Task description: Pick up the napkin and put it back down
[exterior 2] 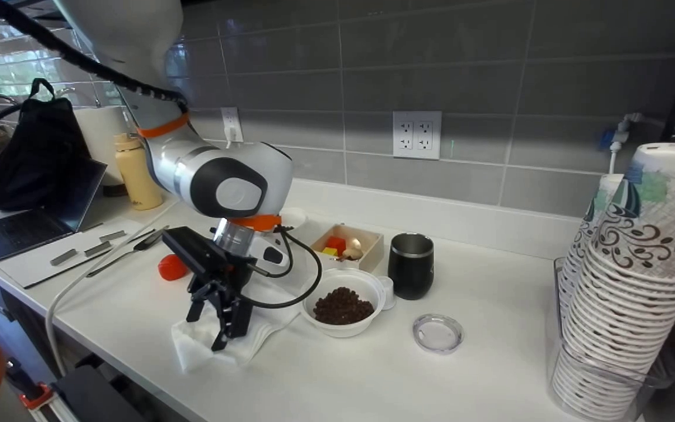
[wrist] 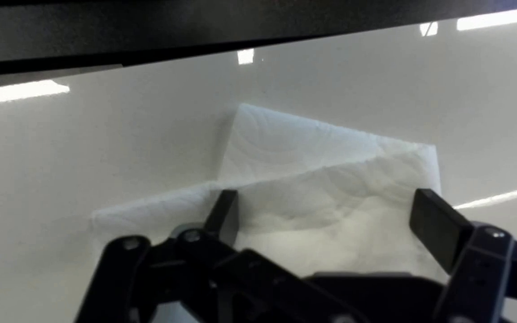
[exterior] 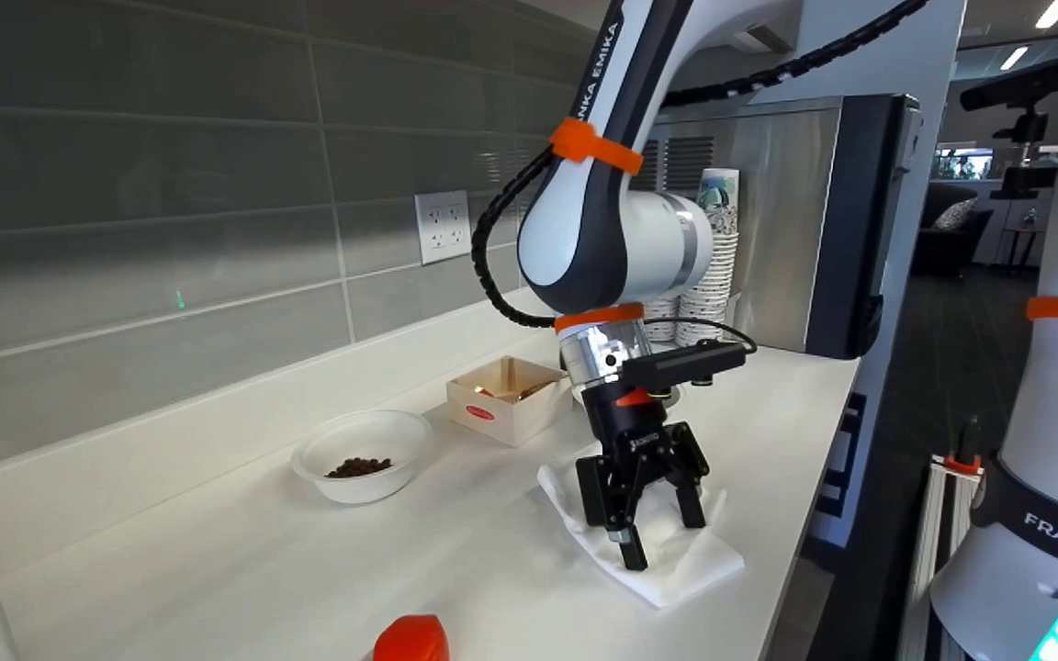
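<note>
Wrist view: claw (wrist: 326, 201) spread wide, napkin (wrist: 319, 184) right beneath, btwn jaws; fold runs approx 9-to-3 o'clock, along closing line, so shd bunch up.

This looks like an office kitchen: tiled wall (exterior 2: 431, 88), white counter (exterior 2: 490, 375), paper towels (exterior 2: 103, 135), stacked paper cups (exterior 2: 619, 316), laptop (exterior 2: 74, 202).

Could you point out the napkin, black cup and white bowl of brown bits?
Napkin (wrist: 319, 208): wrist view, on its creased middle.
Black cup (exterior 2: 411, 268): in an exterior view, on its side.
White bowl (exterior: 375, 431): in an exterior view, on its inner wall.
</note>
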### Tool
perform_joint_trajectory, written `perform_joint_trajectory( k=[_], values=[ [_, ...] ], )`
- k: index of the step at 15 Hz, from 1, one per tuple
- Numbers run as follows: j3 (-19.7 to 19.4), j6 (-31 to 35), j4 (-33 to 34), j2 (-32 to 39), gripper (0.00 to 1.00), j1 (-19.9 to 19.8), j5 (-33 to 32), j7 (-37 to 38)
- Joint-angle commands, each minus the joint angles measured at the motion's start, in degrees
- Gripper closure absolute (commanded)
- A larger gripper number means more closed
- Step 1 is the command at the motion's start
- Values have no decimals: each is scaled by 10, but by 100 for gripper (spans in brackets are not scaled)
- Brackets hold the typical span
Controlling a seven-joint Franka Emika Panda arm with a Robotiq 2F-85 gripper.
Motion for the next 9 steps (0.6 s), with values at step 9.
perform_joint_trajectory(
  k=[9],
  values=[
    [18, -27, -11, -79, 0, -5, -6, 50]
  ],
)
